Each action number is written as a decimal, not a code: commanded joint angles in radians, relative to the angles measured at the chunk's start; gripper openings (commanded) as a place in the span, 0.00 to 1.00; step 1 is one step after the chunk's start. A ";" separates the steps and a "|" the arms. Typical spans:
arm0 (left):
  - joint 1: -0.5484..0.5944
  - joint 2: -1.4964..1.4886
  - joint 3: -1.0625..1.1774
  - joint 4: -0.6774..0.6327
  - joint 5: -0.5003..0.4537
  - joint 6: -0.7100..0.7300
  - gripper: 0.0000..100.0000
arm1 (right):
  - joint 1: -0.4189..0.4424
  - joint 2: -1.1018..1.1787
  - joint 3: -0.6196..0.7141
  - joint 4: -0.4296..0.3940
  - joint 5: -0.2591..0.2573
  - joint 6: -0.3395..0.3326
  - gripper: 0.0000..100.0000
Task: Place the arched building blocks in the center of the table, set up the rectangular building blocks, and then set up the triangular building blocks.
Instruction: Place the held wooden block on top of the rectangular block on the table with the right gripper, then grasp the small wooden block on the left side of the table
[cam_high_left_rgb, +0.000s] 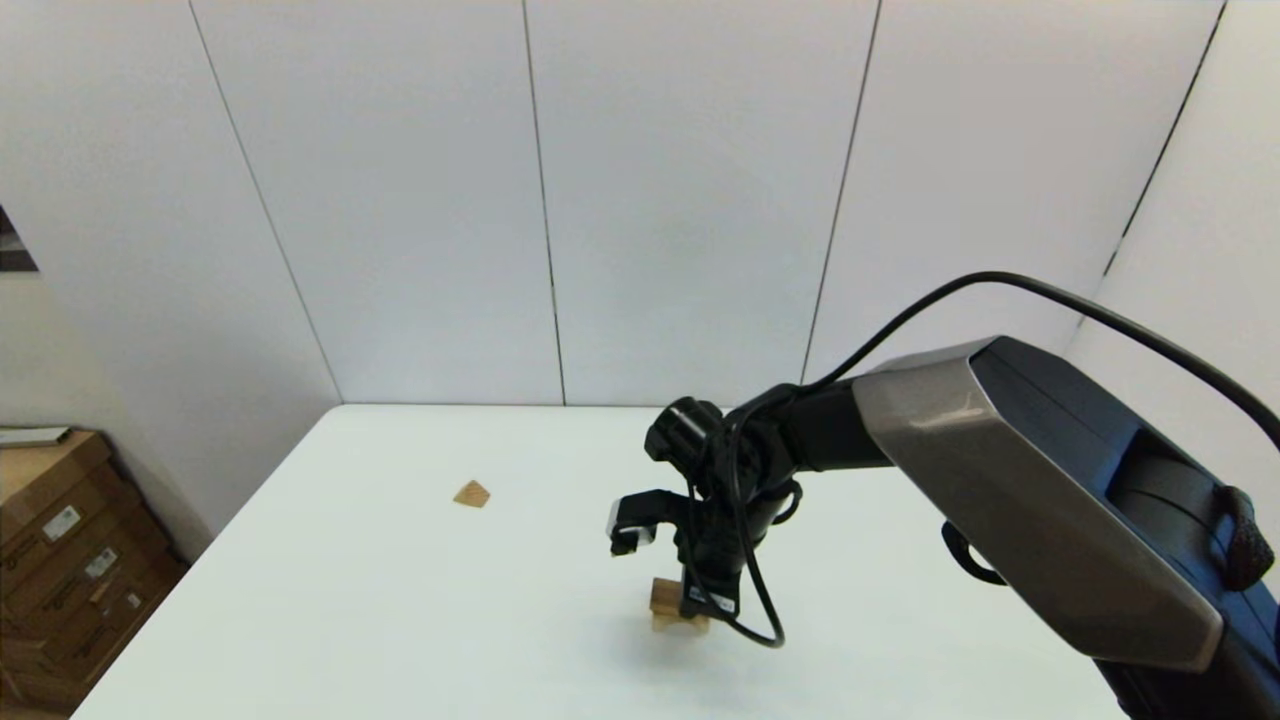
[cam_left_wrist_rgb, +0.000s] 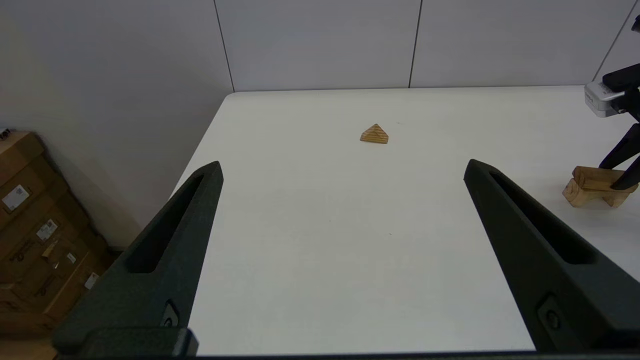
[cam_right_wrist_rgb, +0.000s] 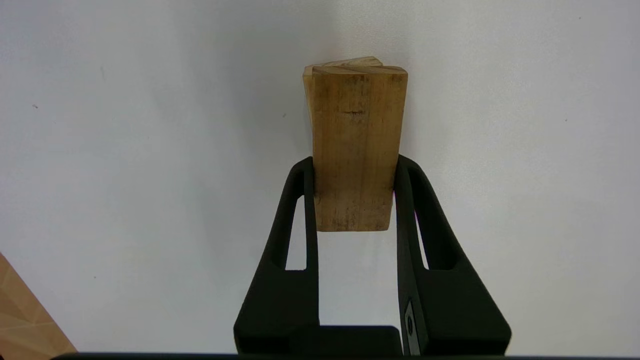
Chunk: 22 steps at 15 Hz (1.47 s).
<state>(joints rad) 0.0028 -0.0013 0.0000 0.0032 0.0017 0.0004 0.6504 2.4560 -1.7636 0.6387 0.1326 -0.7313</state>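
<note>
- The right gripper (cam_high_left_rgb: 703, 600) hangs over the near middle of the table (cam_high_left_rgb: 400, 620), pointing straight down, its arm reaching in from the right of the head view.
- Its two black fingers (cam_right_wrist_rgb: 300, 210) are clamped on the long sides of the rectangular building blocks (cam_right_wrist_rgb: 354, 150), one finger against each side, at the end of the block nearer the wrist.
- The rectangular building blocks lies flat on top of the arched building blocks (cam_left_wrist_rgb: 580, 192); in the left wrist view the upper block sits on the arch, whose two short legs stand on the table with the curved notch between them.
- From the right wrist view only a thin edge of the arch (cam_right_wrist_rgb: 350, 62) shows past the far end of the flat block; the two are not quite lined up, the lower one looking slightly turned.
- In the head view the stacked pair (cam_high_left_rgb: 672, 605) shows just left of the gripper, partly hidden by the fingers and a looping black cable (cam_high_left_rgb: 755, 600).
- The left gripper (cam_left_wrist_rgb: 342, 170) is held back at the table's near left, above the surface, its fingers spread wide with nothing between them.
- Farther off, toward the far left of the table, the triangular building blocks (cam_high_left_rgb: 471, 494) rests alone on its base, peak up, well apart from the stack and from both grippers.
- Beyond the table's left edge, cardboard boxes (cam_high_left_rgb: 60, 560) stand on the floor against the pale panelled wall (cam_high_left_rgb: 680, 200).
</note>
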 joint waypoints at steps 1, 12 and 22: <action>0.000 0.001 0.000 0.000 0.000 0.000 1.00 | 0.000 0.001 0.003 0.004 0.001 -0.004 1.00; 0.000 0.001 0.000 0.000 0.000 0.000 1.00 | -0.089 -0.334 0.015 0.102 0.013 0.062 1.00; 0.000 0.001 0.000 0.000 0.000 0.000 1.00 | -0.416 -1.158 0.167 0.272 -0.001 0.309 1.00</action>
<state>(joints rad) 0.0028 -0.0013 0.0000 0.0032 0.0013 0.0000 0.4021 1.5928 -1.6655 0.8943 0.1362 -0.5181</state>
